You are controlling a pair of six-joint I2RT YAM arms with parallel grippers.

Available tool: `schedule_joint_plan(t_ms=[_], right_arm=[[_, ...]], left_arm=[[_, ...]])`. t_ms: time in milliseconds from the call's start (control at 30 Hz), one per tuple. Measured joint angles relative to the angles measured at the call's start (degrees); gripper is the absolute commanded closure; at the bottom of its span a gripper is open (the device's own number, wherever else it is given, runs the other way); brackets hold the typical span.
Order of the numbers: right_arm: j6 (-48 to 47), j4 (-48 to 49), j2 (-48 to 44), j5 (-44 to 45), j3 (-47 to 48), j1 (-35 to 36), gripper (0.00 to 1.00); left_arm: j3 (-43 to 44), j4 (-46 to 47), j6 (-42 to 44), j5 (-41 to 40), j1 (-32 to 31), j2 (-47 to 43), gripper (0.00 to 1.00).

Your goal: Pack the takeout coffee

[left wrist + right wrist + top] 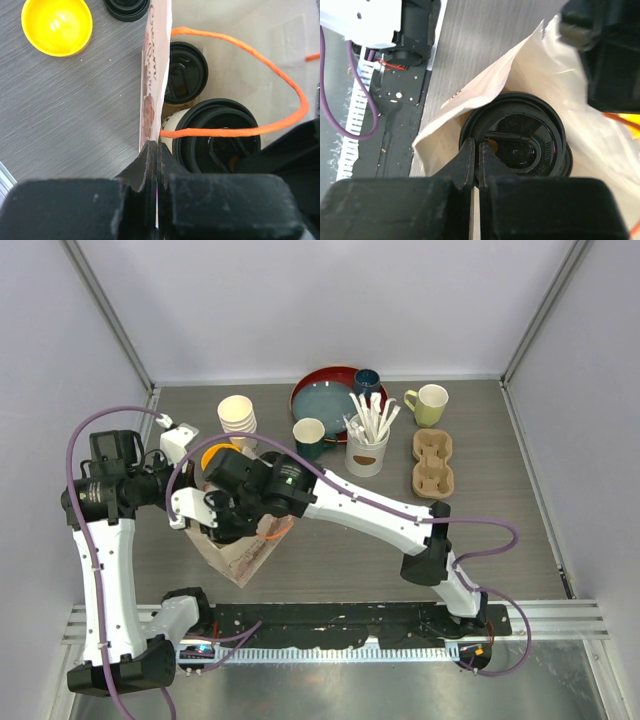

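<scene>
The left pincer (157,147) is clamped on the top edge of the paper bag (152,75), holding that wall upright off the worktop (75,115). Both takeout coffees sit inside the bag. One black-lidded cup (220,137) is just beyond and beside the tips, and the second cup (186,72) is further ahead.

The right pincer (476,147) has its jaws together at the rim of the nearer lid; whether it pinches that rim I cannot tell.

To finish well, I judge:
- Keep the wall pulled out.
- Settle the cup upright on the bag floor, clear of the orange cord handle (280,70).
- Only then part the jaws and lift straight out.
</scene>
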Motion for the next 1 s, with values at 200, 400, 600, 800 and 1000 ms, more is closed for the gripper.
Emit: schedule_joint_plan(t_ms=[200, 400, 600, 800, 1000], right_arm=[[-0.83, -2.38, 2.05, -3.85, -0.57, -1.33, 0.99], [-2.45, -4.17, 3.32, -6.23, -0.5, -1.77, 0.99], [-4.48, -5.2, 3.96, -8.79, -0.5, -1.77, 0.99], [-6.16, -6.95, 6.71, -8.87, -0.11, -1.77, 0.99], [-6.27, -6.93, 10.36, -8.81, 1.11, -1.49, 0.99]], left_arm=[[0.0, -0.02, 0.17, 1.18, 0.02, -0.02, 1.0], [-0.24, -0.02, 0.15, 1.81, 0.0, 0.0, 1.0], [-0.68, -0.24, 0.13, 2.75, 0.0, 0.42, 1.0], [-0.68, -0.04, 0.94, 4.59, 0.02, 1.01, 1.0], [-0.68, 0.13, 1.66, 5.92, 0.02, 1.09, 1.0]])
